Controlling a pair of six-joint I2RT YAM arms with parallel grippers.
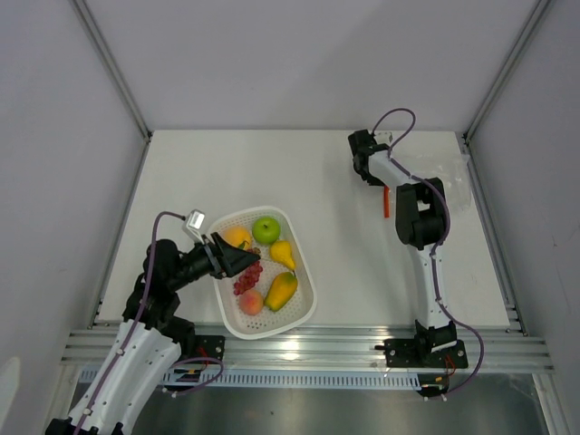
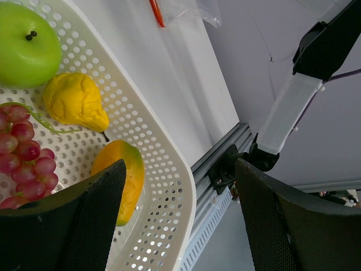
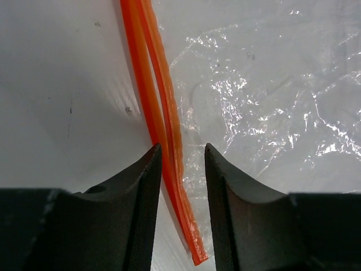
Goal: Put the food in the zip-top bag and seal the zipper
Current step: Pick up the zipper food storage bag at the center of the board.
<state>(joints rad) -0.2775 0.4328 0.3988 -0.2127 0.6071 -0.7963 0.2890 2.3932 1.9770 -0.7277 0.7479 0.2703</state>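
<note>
A white table (image 1: 344,181) is holding a white perforated basket (image 1: 302,267) near its front left. Six toy fruits are lying inside the basket: a green apple (image 1: 265,228), an orange (image 1: 237,237), a yellow pear (image 1: 283,254), a mango (image 1: 281,290), a peach (image 1: 251,302) and red grapes (image 1: 246,279). The left gripper (image 1: 243,261) is hovering high over the basket, above the grapes. Its jaws are spread wide with nothing between them.

The clear bag (image 1: 451,177) is lying flat at the back right of the table, well apart from the basket. Its zipper (image 1: 386,201), a thin orange-red strip, is running along the bag's left edge.

The right gripper (image 3: 183,148) is pointing down at the near end of that strip. In the wrist view, the strip's two tracks are lying side by side and passing between the black fingers (image 3: 149,175). One finger looks to be touching the strip, while the other is standing just apart from it. The jaws are narrowed but parted, not pinching the zipper.
</note>
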